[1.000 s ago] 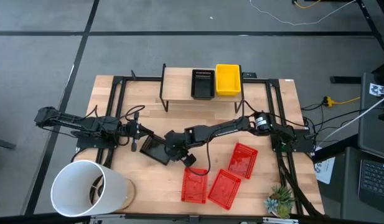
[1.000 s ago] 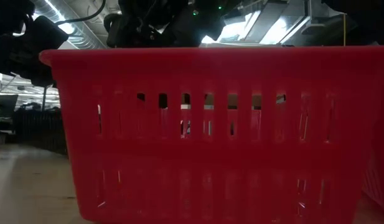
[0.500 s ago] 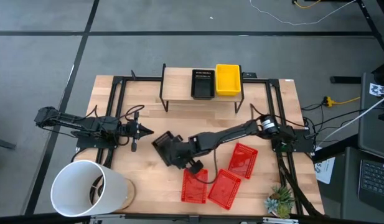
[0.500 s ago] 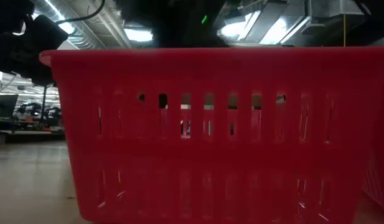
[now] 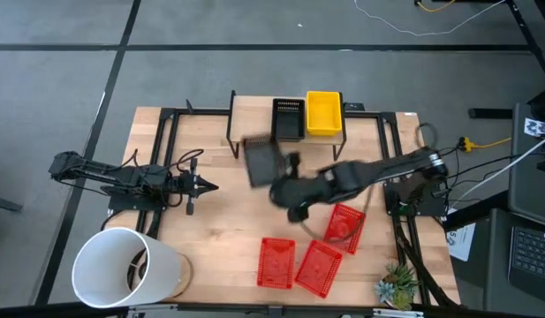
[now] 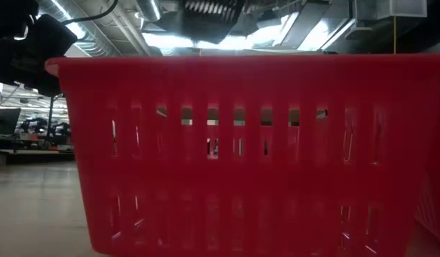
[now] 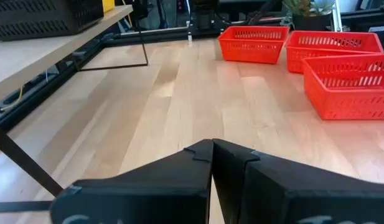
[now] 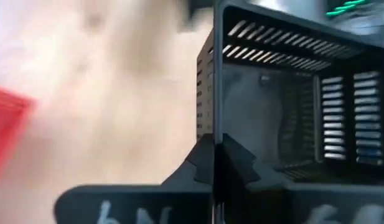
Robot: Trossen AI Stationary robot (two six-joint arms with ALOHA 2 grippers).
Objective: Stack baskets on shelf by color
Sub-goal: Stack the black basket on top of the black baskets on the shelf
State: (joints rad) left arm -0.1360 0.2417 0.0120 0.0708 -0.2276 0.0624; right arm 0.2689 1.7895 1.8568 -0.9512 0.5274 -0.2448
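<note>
Three red baskets (image 5: 275, 262) are waiting at the table's near right. Beyond them, the right gripper (image 5: 274, 175) is carrying a black basket (image 5: 261, 158), jaws clenched on what looks like its rim, just short of the shelf (image 5: 254, 117). The left gripper (image 5: 210, 185), clenched empty, is idling at the left. On the shelf, another black basket (image 5: 288, 118) is sitting beside a yellow basket (image 5: 323, 113); nesting into it squarely probably comes next.

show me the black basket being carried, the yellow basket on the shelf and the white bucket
carried black basket (image 5: 262, 160), high view, on its blurred body just in front of the shelf
yellow basket (image 5: 323, 113), high view, on its open inside, atop the shelf
white bucket (image 5: 122, 263), high view, inside its round mouth
</note>
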